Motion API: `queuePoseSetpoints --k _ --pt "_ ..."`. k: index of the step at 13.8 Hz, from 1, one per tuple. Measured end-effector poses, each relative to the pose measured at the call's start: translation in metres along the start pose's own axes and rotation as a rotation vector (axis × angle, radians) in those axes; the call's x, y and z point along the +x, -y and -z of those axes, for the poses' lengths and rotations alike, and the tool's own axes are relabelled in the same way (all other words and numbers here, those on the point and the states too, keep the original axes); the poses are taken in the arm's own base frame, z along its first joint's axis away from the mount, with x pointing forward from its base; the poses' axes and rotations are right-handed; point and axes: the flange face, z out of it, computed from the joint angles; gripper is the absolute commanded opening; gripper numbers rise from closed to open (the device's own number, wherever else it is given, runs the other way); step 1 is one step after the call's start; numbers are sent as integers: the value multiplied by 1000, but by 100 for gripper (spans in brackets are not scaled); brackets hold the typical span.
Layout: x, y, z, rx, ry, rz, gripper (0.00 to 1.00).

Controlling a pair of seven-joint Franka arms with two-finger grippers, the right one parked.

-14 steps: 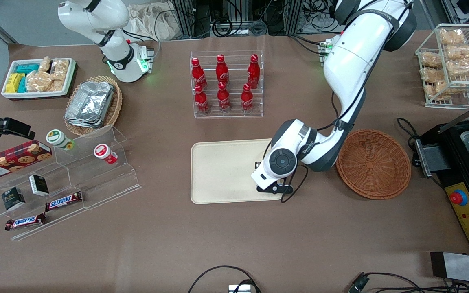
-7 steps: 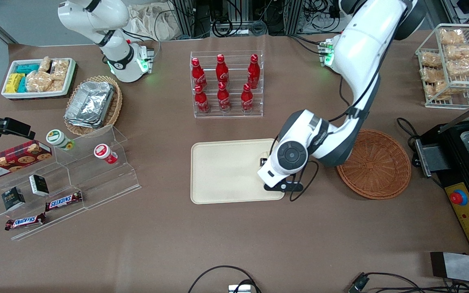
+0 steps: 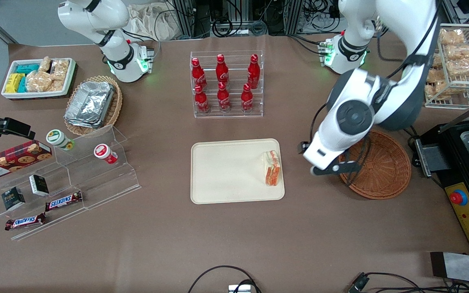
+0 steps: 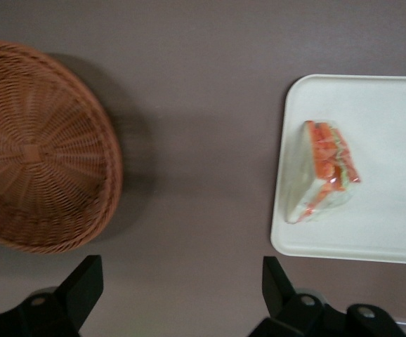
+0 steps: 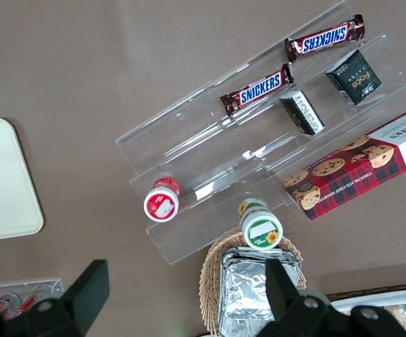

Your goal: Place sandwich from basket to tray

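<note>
The sandwich (image 3: 272,168) lies flat on the tray (image 3: 226,171), at the tray's end toward the working arm, close to the rim and about level with the tray's middle from front to back; its red-orange and green filling (image 4: 333,158) faces up along one edge, with the pale bread tapering away from it. Nothing touches the sandwich. The tray sits in the middle of the brown table (image 3: 234,236), and the wrist view shows its rounded corner (image 4: 298,88) with a bare strip of table between it and the basket (image 4: 38,147). The round reddish-brown basket (image 3: 381,171) stands just beside the tray toward the working arm's end, with nothing in it. The gripper (image 4: 182,295) hangs in the air over that strip of table between tray and basket, held above the surface, its two dark fingers (image 4: 83,284) spread wide apart and holding nothing; in the front view its wrist housing (image 3: 332,142) overlaps the basket's rim. Farther from the front camera than the tray stands a clear rack of red bottles (image 3: 226,83), and toward the parked arm's end a clear stepped stand (image 3: 71,179) carries snack bars and small tubs
</note>
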Motion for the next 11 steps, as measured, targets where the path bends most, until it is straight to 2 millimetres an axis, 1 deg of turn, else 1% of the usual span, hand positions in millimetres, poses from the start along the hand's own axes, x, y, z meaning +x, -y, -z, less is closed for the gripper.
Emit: queuePoseSetpoints --k 2,3,4,7,9,11 --pt "-25 20 20 10 -28 11 100" --pt "-31 34 31 13 -39 8 100" --pt "-32 54 43 13 -45 3 100" --pt "-17 132 71 8 -29 13 100" --pt "-7 181 92 -3 -24 51 100" --pt "1 226 109 -20 -48 82 100"
